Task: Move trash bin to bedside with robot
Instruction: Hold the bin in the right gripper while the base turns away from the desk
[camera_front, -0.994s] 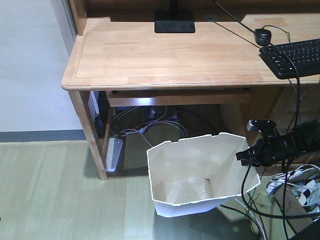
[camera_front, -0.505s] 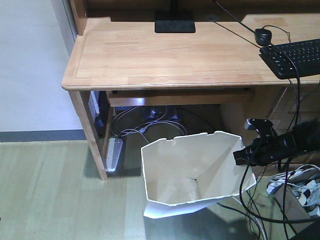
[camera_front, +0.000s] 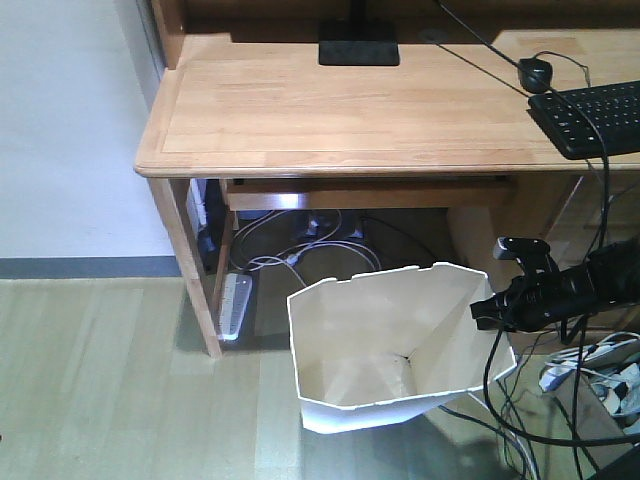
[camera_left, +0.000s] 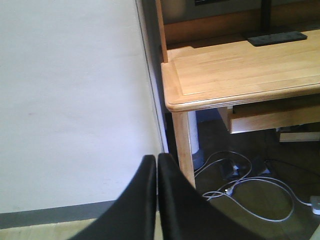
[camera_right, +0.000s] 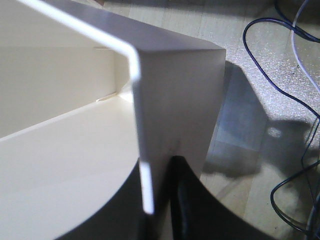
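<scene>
The white trash bin is held tilted above the floor in front of the desk, its cream inside facing the front camera. My right gripper is shut on the bin's right rim. In the right wrist view the gripper has one finger inside the bin wall and one outside. My left gripper is shut on nothing, held in the air facing the white wall and the desk's corner. The bedside is out of view.
A light wooden desk stands behind the bin, with a keyboard, mouse and monitor base. A power strip and cables lie under it by the desk leg. More cables trail at the right.
The desk has slid slightly right in the front view. The bin, still held by the right gripper, swung a little to the left and sits more upright than a second ago.
</scene>
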